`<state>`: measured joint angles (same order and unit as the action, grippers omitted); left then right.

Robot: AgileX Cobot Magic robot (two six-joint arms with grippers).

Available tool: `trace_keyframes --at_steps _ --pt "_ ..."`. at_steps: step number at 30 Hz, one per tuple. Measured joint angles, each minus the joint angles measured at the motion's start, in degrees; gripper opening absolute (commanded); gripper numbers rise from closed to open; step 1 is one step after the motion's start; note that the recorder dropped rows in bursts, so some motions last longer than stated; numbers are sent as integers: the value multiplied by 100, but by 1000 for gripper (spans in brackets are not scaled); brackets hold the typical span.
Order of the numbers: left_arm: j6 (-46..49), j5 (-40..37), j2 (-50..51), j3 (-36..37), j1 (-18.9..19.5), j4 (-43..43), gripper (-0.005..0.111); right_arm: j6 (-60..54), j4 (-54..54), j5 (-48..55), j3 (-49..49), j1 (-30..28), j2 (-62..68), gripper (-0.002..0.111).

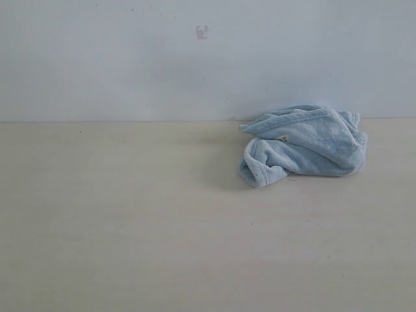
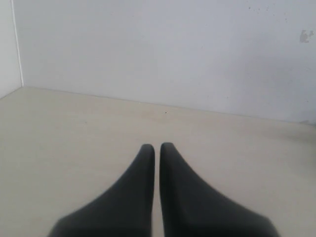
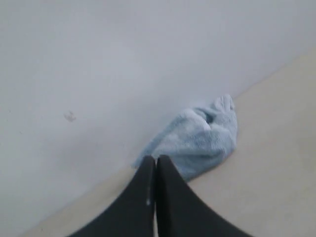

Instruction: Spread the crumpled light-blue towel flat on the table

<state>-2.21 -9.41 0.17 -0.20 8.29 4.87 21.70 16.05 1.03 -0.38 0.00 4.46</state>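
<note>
The light-blue towel point(image 1: 305, 143) lies crumpled in a heap on the cream table point(image 1: 130, 214), at the back right against the white wall. A small white label point(image 1: 284, 138) shows on its folds. In the right wrist view the towel point(image 3: 197, 138) sits beyond my right gripper point(image 3: 156, 159), which is shut on nothing and apart from the cloth. My left gripper point(image 2: 157, 147) is shut too, over bare table point(image 2: 74, 128), with no towel in its view. Neither gripper shows in the exterior view.
The white wall point(image 1: 130, 58) runs along the table's far edge, with a small grey mark point(image 1: 202, 32) on it. A side wall corner point(image 2: 17, 49) shows in the left wrist view.
</note>
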Motion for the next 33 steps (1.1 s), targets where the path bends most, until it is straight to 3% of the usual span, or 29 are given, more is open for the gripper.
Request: trace_keyframes --at_steps 4,9,17,22,26,30,33 --pt "0 0 0 0 0 0 4 -447 0 650 -372 225 11 -1" --pt "0 0 0 0 0 0 4 -1296 0 1149 -1170 958 229 -1" --pt "0 0 0 0 0 0 4 -1545 -566 2042 -2671 1528 2368 0" --pt "0 0 0 0 0 0 4 -1937 -1196 2952 -3941 1540 4237 7" --pt "0 0 0 0 0 0 4 -2365 -1352 3398 -4875 1476 5591 23" --pt "0 0 0 0 0 0 4 -2681 -1331 3572 -5653 990 6592 36" --pt "0 0 0 0 0 0 4 -3225 -975 3806 -6131 435 7226 37"
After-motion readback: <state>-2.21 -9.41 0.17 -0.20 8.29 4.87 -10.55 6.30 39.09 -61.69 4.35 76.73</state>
